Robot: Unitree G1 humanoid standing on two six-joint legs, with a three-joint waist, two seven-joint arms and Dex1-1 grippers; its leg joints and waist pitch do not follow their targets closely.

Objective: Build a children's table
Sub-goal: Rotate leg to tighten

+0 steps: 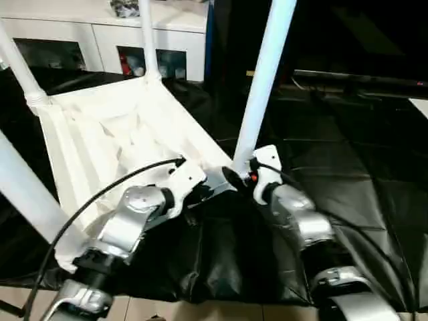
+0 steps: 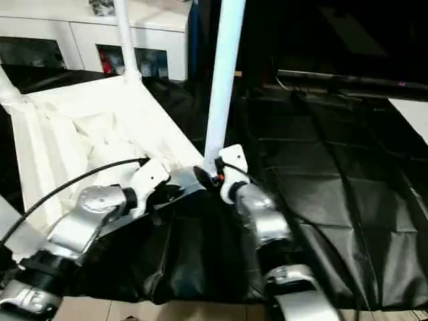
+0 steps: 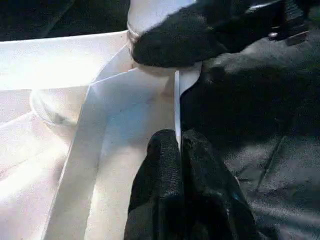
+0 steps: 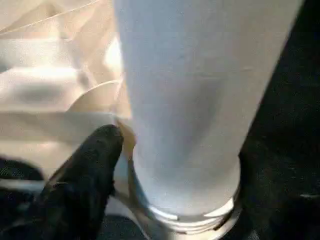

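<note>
We see a black cover [image 1: 361, 200], creased and glossy, spread over the big table. Behind it stands a white cabinet [image 1: 100, 33] with glass doors; what we take to be coloured items sit inside. Pale floor tiles [image 1: 200, 311] show nearest us.

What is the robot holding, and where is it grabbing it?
The left gripper pinches the table top by its rim. The right gripper grips a leg near its base.

head stereo pair looking down, wrist cameras close on leg [image 4: 185, 100] socket
</note>
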